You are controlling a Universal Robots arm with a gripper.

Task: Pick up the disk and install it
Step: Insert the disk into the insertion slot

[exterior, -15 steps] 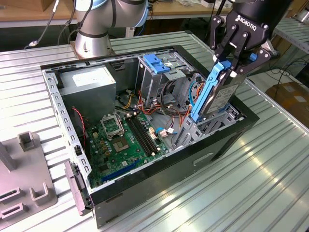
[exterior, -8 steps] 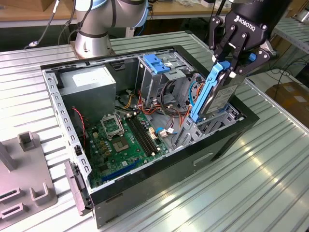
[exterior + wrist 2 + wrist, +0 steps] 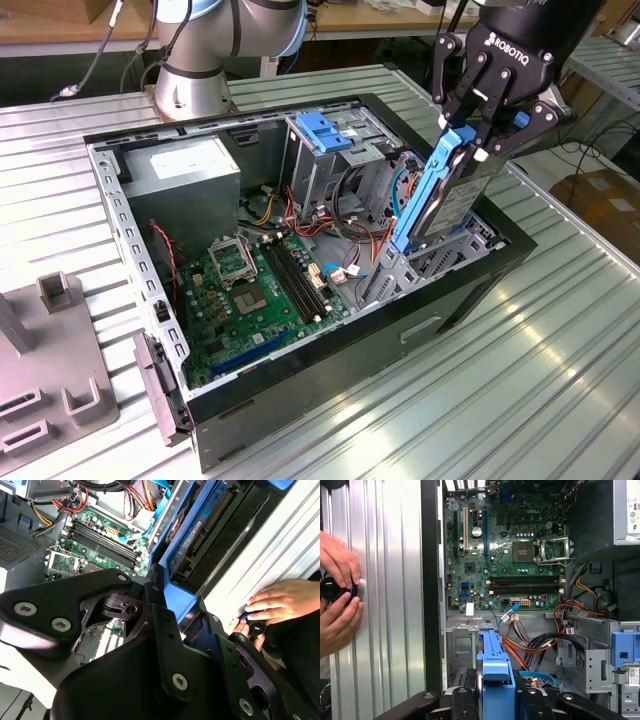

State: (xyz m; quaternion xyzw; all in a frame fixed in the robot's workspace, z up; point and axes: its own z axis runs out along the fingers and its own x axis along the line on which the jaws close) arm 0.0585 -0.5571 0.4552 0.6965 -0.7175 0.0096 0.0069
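Observation:
The disk (image 3: pixel 452 205) is a grey metal drive in a light-blue carrier rail (image 3: pixel 425 190). It hangs steeply tilted over the exterior view's right end of the open computer case (image 3: pixel 120 230). Its lower end is at the mouth of the front bay, beside the cables. My black gripper (image 3: pixel 476 138) is around the disk's upper end, one finger on each side. In the first wrist view the blue carrier (image 3: pixel 494 672) stands edge-on between my fingers (image 3: pixel 462 700). In the second wrist view the disk (image 3: pixel 197 527) reaches down past the case's edge.
Inside the case lie a green motherboard (image 3: pixel 250 290), a grey power-supply box (image 3: pixel 185 175) and a metal drive cage with a blue bracket (image 3: pixel 325 130). Orange and black cables (image 3: pixel 530 645) crowd the bay. A person's hands (image 3: pixel 337 595) hold a black knob on the ribbed table. A grey fixture (image 3: pixel 50 370) sits at the exterior view's left.

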